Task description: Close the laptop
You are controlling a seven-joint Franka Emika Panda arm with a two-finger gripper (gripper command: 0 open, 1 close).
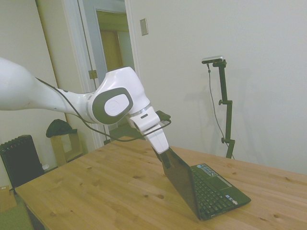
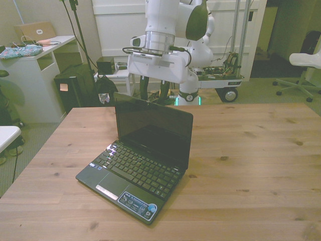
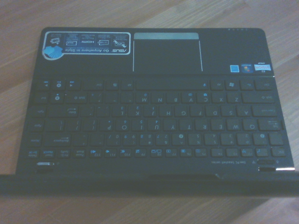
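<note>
**A:** Where was the laptop [image 2: 145, 160]?

**B:** On the wooden bench [image 2: 261, 150], toward the front view's left of its middle, turned at an angle so that the keyboard [image 3: 154, 123] faced the near edge. It was open. The screen [image 2: 153, 131] stood nearly upright and was dark.

**A:** And the arm?

**B:** The white arm [image 1: 72, 103] reached in from the left of the side view. Its gripper [image 1: 162, 152] was at the top edge of the lid [image 1: 180, 179], on the back side, behind the screen. In the side view the tip looked to be touching that edge, or just beside it; I could not settle which.

**A:** Were the fingers spread or pressed together?

**B:** I could not tell. In the side view they ran together into one dark shape against the lid, and in the front view the screen hid their tips.

**A:** What did the wrist camera catch?

**B:** The laptop's base from above: the black keyboard, the touchpad [image 3: 167, 52], a long sticker [image 3: 86, 45] with blue on the palm rest at one side of the touchpad, and small coloured stickers [image 3: 250, 68] at the other. A dark strip, the lid's edge, crossed the picture close to the camera.

**A:** Anything else on the bench?

**B:** Only the laptop showed on it.
</note>
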